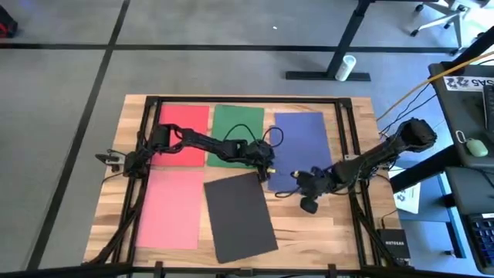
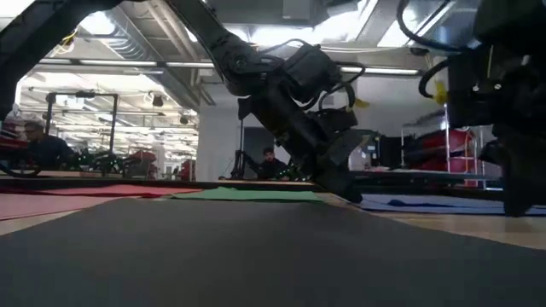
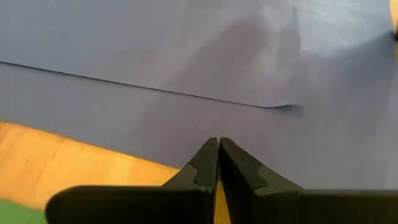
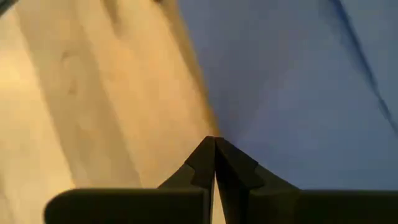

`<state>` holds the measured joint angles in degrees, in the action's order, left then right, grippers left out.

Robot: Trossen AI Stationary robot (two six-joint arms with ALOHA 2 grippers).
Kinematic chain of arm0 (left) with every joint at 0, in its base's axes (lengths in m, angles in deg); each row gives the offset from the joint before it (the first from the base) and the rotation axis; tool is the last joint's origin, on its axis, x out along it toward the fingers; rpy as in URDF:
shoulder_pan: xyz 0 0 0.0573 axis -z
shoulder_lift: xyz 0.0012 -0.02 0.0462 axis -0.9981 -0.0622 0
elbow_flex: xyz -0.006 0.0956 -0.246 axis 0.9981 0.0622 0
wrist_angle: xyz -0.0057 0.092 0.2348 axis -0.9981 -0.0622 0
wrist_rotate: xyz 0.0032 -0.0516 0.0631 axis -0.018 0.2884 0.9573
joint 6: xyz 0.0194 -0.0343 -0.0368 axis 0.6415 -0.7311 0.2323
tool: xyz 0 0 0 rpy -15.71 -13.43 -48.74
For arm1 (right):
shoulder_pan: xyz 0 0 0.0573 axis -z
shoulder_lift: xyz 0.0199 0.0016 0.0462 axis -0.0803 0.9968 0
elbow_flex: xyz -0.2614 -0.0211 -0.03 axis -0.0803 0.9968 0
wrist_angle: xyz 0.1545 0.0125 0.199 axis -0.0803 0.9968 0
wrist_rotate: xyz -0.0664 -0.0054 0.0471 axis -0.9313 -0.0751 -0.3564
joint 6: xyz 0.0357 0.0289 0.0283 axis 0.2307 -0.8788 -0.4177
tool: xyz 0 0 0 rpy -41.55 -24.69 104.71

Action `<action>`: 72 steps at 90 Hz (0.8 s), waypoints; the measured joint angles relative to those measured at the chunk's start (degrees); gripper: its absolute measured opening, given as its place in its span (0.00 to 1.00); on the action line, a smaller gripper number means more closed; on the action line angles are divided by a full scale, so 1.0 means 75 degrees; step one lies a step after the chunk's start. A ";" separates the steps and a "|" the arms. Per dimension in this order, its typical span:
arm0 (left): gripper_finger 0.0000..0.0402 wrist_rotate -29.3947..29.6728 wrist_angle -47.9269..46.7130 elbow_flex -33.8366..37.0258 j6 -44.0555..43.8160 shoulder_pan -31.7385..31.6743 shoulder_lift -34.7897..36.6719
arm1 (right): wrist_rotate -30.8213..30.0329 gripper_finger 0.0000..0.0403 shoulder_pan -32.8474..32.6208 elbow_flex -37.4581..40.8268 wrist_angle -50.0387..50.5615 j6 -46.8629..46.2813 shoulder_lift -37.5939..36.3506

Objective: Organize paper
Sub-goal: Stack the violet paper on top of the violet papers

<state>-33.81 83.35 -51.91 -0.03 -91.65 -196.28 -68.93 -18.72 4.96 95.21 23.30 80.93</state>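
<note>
I see matt, smooth paper — the blue sheet (image 1: pixel 299 147) faintly creased — lying on a pale, grainy wooden table (image 1: pixel 324 232).

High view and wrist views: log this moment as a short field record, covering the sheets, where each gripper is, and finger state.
sheets on table: red paper, green paper, blue paper in the far row; pink paper and dark grey paper in the near row
dark grey paper: lies skewed to the others
left gripper: fingers shut, at the blue paper's left edge
right gripper: fingers shut, at the blue paper's near edge
blue paper: rippled in the left wrist view
table: wooden
</note>
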 joint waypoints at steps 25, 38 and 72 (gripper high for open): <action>0.00 -0.0001 0.0007 0.0000 0.0063 -0.0003 0.0000 | -0.0574 0.00 0.0000 0.0014 0.0186 -0.0717 0.0005; 0.00 0.0063 -0.0127 0.0003 0.0161 0.0137 0.0118 | -0.0732 0.00 0.0000 0.0025 0.0192 -0.0750 0.0007; 0.00 0.0582 -0.2346 -0.0606 0.0423 0.0357 0.0407 | -0.0755 0.00 0.0003 0.0034 0.0159 -0.0683 0.0013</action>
<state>-29.44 65.76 -56.45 3.14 -88.97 -193.23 -74.59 -18.70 5.21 96.40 18.18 81.03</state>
